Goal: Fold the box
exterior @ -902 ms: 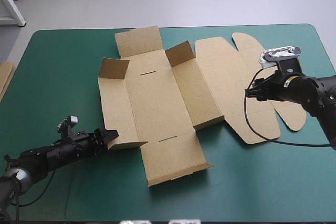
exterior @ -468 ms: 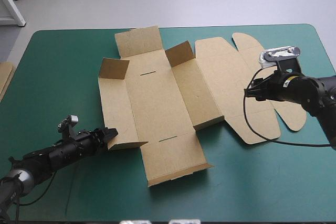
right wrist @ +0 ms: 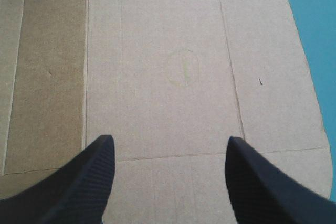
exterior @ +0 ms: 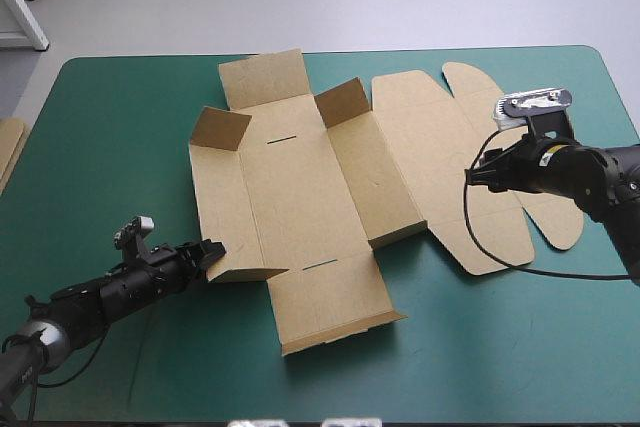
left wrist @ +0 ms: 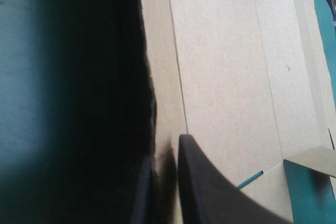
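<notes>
Barely begun, I am pinching the box (exterior: 300, 197) at its left edge with my left gripper (exterior: 212, 250), my right gripper (exterior: 472, 177) hovering spread over it.

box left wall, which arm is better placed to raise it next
Left: the left gripper is shut on the box at that wall's near corner; the right gripper hangs open over the lid.

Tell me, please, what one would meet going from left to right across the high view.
Board at the table's left edge → left tool, at the box's left wall → box, by its middle panel → right tool, over the box's lid.
</notes>
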